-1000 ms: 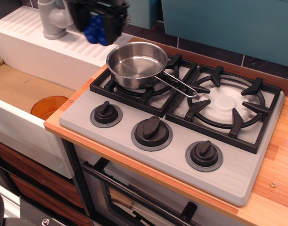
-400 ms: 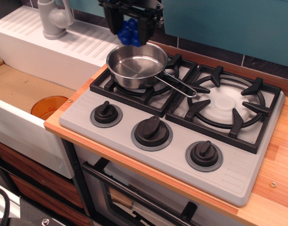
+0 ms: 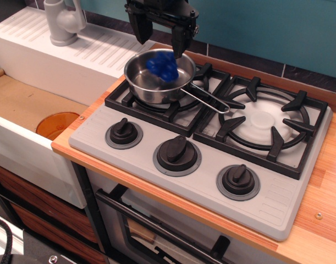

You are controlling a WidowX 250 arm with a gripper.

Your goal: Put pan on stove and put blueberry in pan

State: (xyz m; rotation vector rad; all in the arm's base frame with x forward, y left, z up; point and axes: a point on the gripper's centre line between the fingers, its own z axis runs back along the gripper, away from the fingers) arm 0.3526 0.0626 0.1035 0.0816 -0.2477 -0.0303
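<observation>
Observation.image view only. Pan [image 3: 157, 77] sits on left burner of stove [image 3: 211, 148], wire handle pointing right and toward front, long axis along handle. Blueberry [image 3: 161, 65] blurred, inside pan near back rim; cannot tell if resting or mid-fall. Gripper [image 3: 160, 34] directly above pan, fingers spread, holding nothing. Judgement: blueberry light, rigid plastic, bumpy, roughly round with no clear axis; pinch across middle if regrasp needed. Pan light, slick steel; take hold at handle loop or rim. Orange disc [image 3: 57, 124] left of stove, in sink.
</observation>
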